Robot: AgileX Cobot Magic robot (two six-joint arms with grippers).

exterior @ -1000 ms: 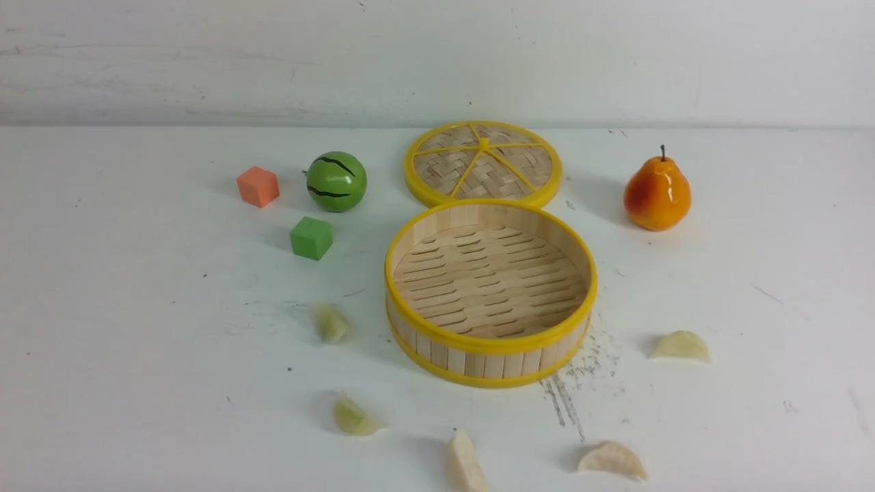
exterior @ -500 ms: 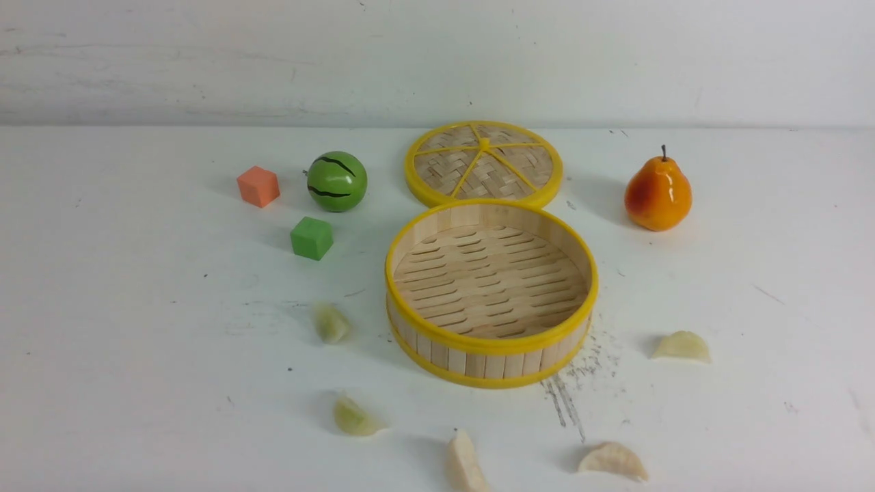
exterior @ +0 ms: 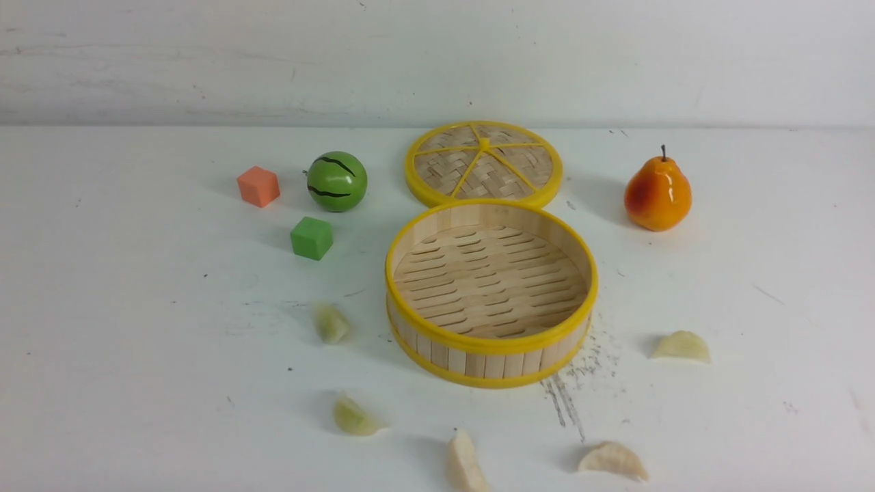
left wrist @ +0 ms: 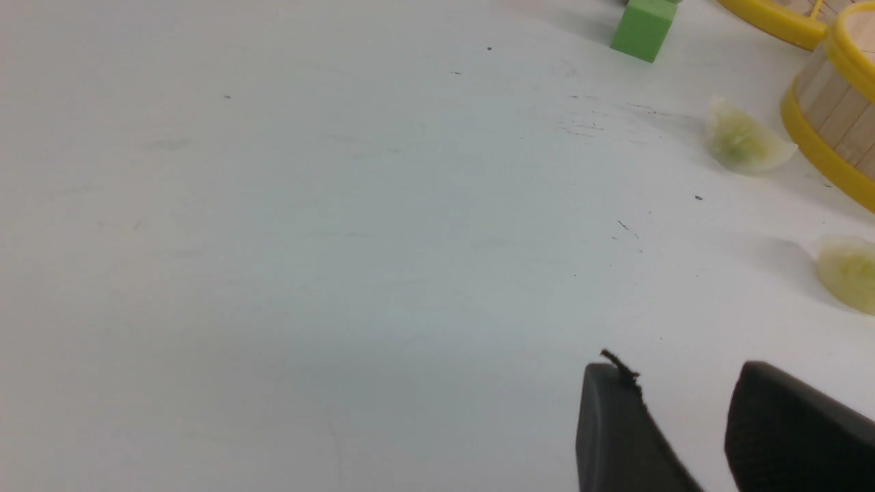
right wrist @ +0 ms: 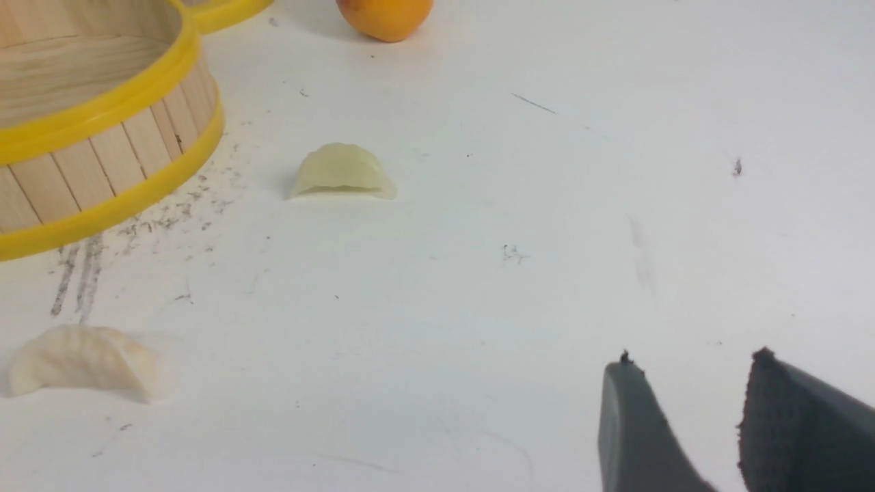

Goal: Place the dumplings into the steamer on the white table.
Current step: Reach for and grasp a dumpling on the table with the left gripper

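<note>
Steamer point(exterior: 489, 345) stands open near the middle of the table point(exterior: 137, 307), slatted floor bare. The lid point(exterior: 482, 164) lies flat just behind it.

All five dumplings are on the table, outside the steamer:
- dumpling 1 point(exterior: 331, 323), near the steamer's left wall
- dumpling 2 point(exterior: 354, 417), nearer the front, left of centre
- dumpling 3 point(exterior: 466, 465), at the front edge of the front view
- dumpling 4 point(exterior: 612, 460), front right
- dumpling 5 point(exterior: 681, 346), right of the steamer, well apart from it

Left claw point(left wrist: 683, 410), wrist view: two dark fingertips parted by a modest gap, with bare table showing between them and nothing gripped. Dumpling 1 point(left wrist: 742, 140) and dumpling 2 point(left wrist: 847, 273) lie ahead of the tips, toward the steamer. Dumpling 2 is the nearer, and neither touches the claw.

Right claw point(right wrist: 690, 383), wrist view: fingertips likewise parted, nothing held. Dumpling 5 point(right wrist: 342, 172) and dumpling 4 point(right wrist: 82, 360) both lie well apart from the tips, on the steamer's side. A pear point(right wrist: 386, 17) stands beyond them.
</note>
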